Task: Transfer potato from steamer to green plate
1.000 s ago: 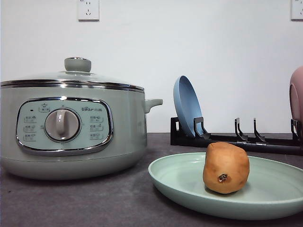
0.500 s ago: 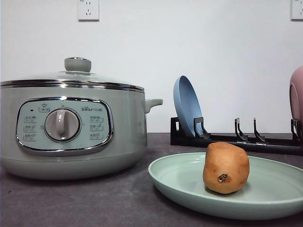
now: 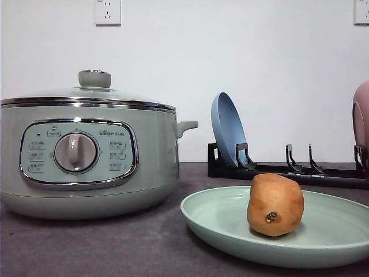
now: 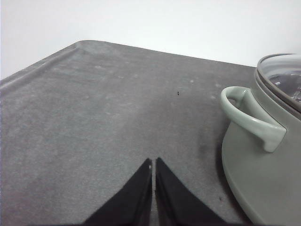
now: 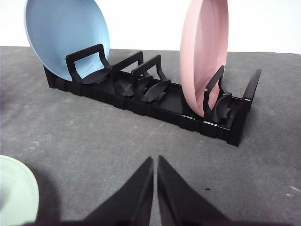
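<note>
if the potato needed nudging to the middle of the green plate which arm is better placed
Probably the right. Its shut gripper hovers near the green plate rim, facing the rack. The left gripper, also shut, sits beside the steamer handle, away from the potato.

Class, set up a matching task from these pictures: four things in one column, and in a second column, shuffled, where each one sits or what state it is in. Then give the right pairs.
Column 1
1. potato
2. blue plate
3. steamer
4. left gripper

Column 2
A. standing on edge in the black rack
B. fingertips together, over bare table
C. lying on the green plate
D. glass lid in place on top

Pairs: 1-C, 2-A, 3-D, 4-B
</note>
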Controlling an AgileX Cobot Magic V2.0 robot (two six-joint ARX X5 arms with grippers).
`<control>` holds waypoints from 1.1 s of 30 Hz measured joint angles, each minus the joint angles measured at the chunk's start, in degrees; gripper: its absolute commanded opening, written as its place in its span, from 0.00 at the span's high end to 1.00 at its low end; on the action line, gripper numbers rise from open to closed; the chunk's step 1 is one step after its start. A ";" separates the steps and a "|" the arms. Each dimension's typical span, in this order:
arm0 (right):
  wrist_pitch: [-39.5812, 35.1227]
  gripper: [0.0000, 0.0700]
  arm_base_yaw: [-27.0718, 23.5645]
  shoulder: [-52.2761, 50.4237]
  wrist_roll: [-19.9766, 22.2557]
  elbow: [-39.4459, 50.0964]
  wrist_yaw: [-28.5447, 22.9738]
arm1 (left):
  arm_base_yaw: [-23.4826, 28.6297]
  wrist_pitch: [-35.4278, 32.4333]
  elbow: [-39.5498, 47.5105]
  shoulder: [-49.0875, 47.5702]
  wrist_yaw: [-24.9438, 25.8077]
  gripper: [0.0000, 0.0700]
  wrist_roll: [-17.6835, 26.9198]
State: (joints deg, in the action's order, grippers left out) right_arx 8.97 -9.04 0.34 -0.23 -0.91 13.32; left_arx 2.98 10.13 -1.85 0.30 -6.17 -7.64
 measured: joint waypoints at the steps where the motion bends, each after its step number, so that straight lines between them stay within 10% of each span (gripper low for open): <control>1: 0.00 1.00 0.00 0.00 0.00 0.00 0.00 | 0.00 0.01 0.00 0.00 0.00 1.00 0.00; 33: 0.00 1.00 0.00 0.00 0.00 0.00 0.00 | 0.00 0.00 0.00 0.00 0.00 1.00 0.00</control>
State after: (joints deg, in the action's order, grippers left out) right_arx 8.97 -9.04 0.34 -0.23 -0.91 13.32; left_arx 2.98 10.13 -1.85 0.30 -6.17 -7.64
